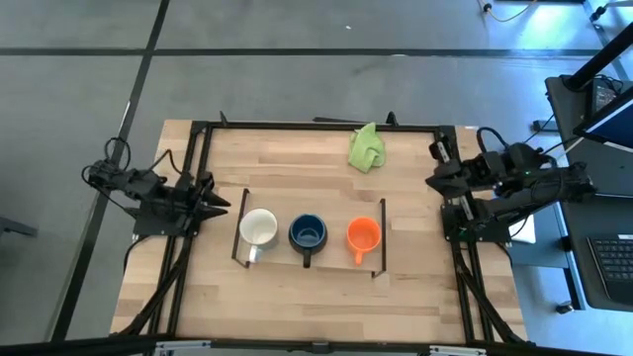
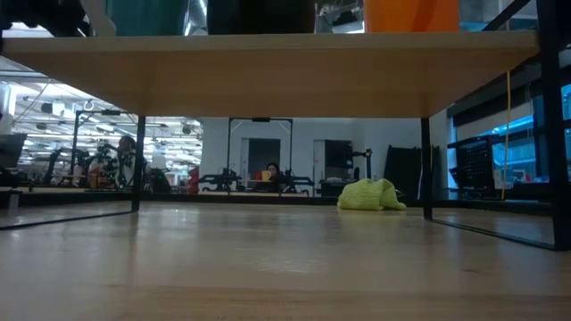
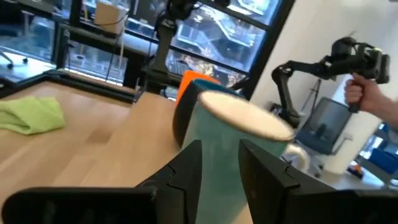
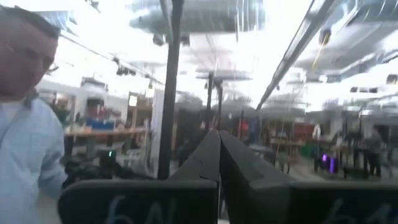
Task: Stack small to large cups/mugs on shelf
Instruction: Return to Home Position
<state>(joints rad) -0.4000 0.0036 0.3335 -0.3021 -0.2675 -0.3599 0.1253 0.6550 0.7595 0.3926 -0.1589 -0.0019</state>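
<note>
From above — three mugs upright in one row on the shelf (image 1: 336,255), between its black end rails: white-grey mug (image 1: 259,228) on the left arm's side, dark blue mug (image 1: 308,232) in the middle, orange mug (image 1: 363,235) on the right arm's side. Each apart from its neighbour, handles all turned the same way, away from the cloth's side. Lime-green cloth (image 1: 366,148) crumpled on the table (image 1: 297,307) near its far edge, well apart from the shelf. Left gripper (image 1: 224,205) at the table's left edge, aimed toward the white-grey mug and not touching it. Right gripper (image 1: 431,181) at the table's right edge, well apart from the orange mug.

At table height: underside of the shelf board across the top, the mugs' bases just showing above it, orange clearest. Beyond it, the cloth lying on the tabletop.

Past the left wrist: fingers (image 3: 186,171) apart by a narrow gap, gripping nothing. Straight ahead the white-grey mug, behind it the dark blue one, then a sliver of the orange. The cloth off to one side. Farther off, a person's hand (image 3: 356,93) on a black handle.

Past the right wrist — dark fingers (image 4: 249,174) pressed together, nothing between them, pointing out into the room. At the side, a person (image 4: 25,143) in a light-blue shirt.
</note>
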